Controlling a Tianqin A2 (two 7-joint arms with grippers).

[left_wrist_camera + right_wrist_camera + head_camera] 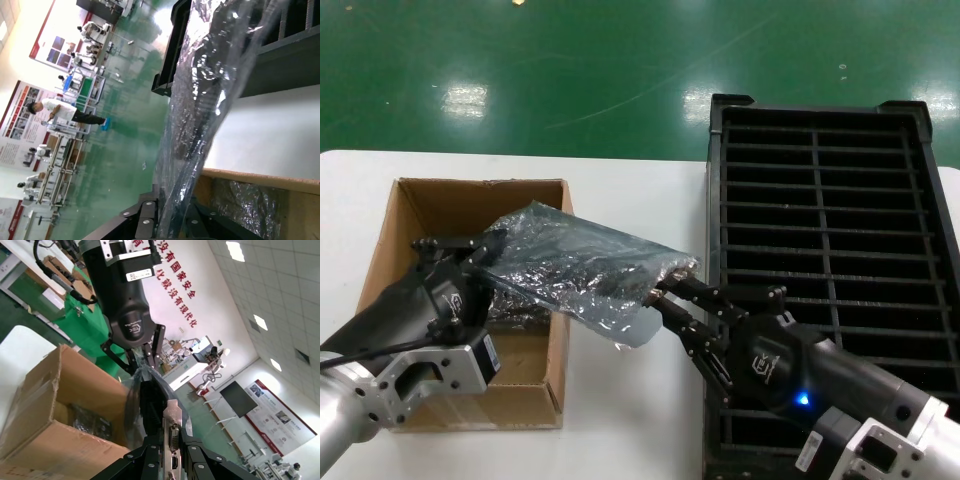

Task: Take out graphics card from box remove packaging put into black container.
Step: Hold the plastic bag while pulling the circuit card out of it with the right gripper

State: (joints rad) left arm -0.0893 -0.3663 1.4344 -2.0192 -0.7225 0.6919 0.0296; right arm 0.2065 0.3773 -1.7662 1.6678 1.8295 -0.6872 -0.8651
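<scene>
While the packaging [575, 265] hangs over the box [470, 300], the left gripper [470, 250] pinches its 9 o'clock end and the right gripper [670, 295] clamps the graphics card [172, 440] bracket at 3 o'clock; a weak pinch could drop both.

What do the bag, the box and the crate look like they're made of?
The packaging: thin glossy translucent plastic film, crinkled with glare. The box: matte brown cardboard, likely corrugated. The black container: rigid black moulded plastic, by its thin ribs.
</scene>
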